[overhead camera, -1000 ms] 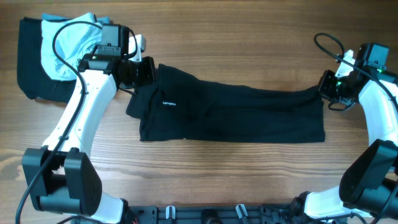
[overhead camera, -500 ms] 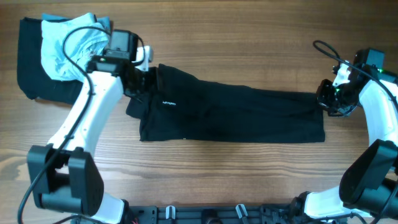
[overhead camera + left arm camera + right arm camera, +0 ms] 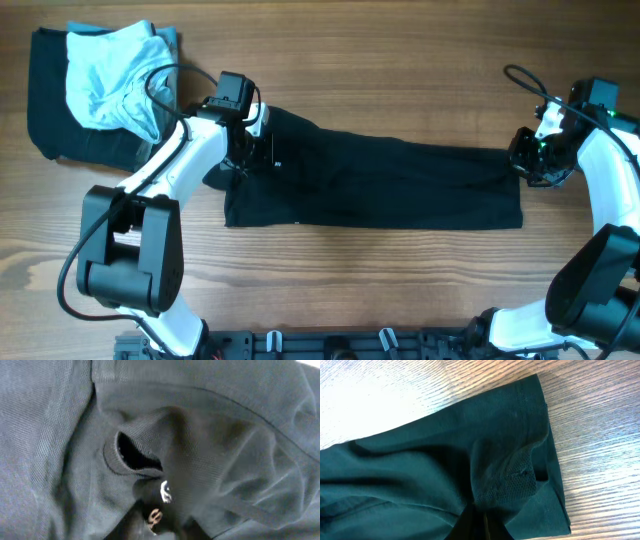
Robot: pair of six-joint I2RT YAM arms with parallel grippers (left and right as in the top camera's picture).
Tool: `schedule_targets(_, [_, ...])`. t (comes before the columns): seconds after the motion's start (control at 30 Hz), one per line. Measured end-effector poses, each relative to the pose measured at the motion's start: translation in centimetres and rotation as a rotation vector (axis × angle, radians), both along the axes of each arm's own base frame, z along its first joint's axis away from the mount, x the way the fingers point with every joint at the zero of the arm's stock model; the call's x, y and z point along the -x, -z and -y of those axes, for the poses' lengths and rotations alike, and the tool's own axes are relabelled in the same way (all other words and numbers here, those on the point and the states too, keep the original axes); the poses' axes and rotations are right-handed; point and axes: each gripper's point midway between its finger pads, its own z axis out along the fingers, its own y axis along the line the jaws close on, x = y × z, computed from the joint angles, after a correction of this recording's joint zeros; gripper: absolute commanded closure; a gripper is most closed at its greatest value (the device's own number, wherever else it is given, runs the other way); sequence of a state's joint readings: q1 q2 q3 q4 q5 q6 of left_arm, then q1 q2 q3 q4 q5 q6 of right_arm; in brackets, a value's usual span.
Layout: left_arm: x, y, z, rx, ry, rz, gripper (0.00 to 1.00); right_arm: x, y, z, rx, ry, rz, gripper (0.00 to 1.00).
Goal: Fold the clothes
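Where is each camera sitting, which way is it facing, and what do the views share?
Overhead: above the table, looking straight down; both arms show, with the left gripper at the collar end of the black polo shirt and the right gripper at the opposite end.
Left wrist: on the left arm, close above bunched shirt cloth; dark fingertips at the bottom edge.
Right wrist: on the right arm, looking down at a hemmed shirt corner on wood; fingertips at the bottom edge.
Shared: all three show the shirt.

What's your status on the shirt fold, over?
Left gripper pinching black polo shirt at neck end. Right gripper shut on opposite end. Pale blue garment apart, nothing blocking.
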State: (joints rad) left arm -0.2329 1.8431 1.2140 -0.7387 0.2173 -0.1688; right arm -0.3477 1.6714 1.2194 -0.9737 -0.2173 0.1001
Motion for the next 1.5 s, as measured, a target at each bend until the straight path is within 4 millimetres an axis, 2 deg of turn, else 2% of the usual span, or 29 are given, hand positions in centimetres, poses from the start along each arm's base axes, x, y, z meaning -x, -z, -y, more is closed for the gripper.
schedule_targets(0.2, [-0.3,-0.1,0.0,-0.001,0.003,0.013,0.96,0.0,0.0,0.0,-0.001,0.000,-0.002,0.96])
schedule_targets(0.33, [1.2,-0.4,-0.3,-0.014,0.003,-0.042,0.96,0.1,0.0,0.0,-0.001,0.000,-0.003,0.96])
schedule_targets(0.4, [1.3,-1.5,-0.4,-0.013,0.003,-0.038,0.96,0.1,0.0,0.0,-0.001,0.000,-0.002,0.96])
schedule_targets(0.6, [-0.9,-8.7,0.1,0.031,0.002,0.162,0.96,-0.8,-0.2,0.3,0.012,0.000,0.033,0.96])
schedule_targets(0.67, [-1.1,-10.5,0.0,0.034,-0.001,0.215,0.96,-1.4,-0.4,0.5,0.020,0.000,0.056,0.96])
schedule_targets(0.73, [-1.2,-11.4,-0.2,0.030,-0.005,0.245,0.96,-2.5,-0.8,0.8,0.031,-0.002,0.103,0.96])
schedule_targets(0.87, [-1.5,-11.6,-0.4,0.021,-0.010,0.264,0.96,-5.0,-1.9,1.1,0.042,-0.018,0.215,0.96])
schedule_targets(0.97, [-1.8,-11.7,-0.5,0.013,-0.013,0.275,0.96,-5.5,-2.3,1.0,0.034,-0.026,0.241,0.96])
schedule_targets(1.07, [-1.6,-11.5,-1.0,-0.014,-0.022,0.269,0.96,-4.5,-1.9,0.5,0.008,-0.027,0.197,0.96])
schedule_targets(1.27, [0.0,-10.5,-2.2,-0.080,-0.033,0.196,0.96,0.6,-0.8,-1.2,-0.064,-0.015,-0.023,0.96])
schedule_targets(1.37, [1.2,-10.1,-2.8,-0.112,-0.034,0.147,0.96,2.5,-0.5,-1.1,-0.051,0.016,-0.111,0.96])
schedule_targets(1.43, [1.8,-9.8,-3.1,-0.128,-0.035,0.121,0.96,3.4,-0.3,-0.8,-0.035,0.034,-0.156,0.89])
schedule_targets(1.47, [2.1,-9.7,-3.3,-0.134,-0.034,0.109,0.96,3.7,-0.3,-0.7,-0.028,0.039,-0.167,0.72])
schedule_targets(1.5, [2.4,-9.6,-3.4,-0.140,-0.034,0.095,0.96,3.8,-0.3,-0.6,-0.019,0.043,-0.176,0.50])
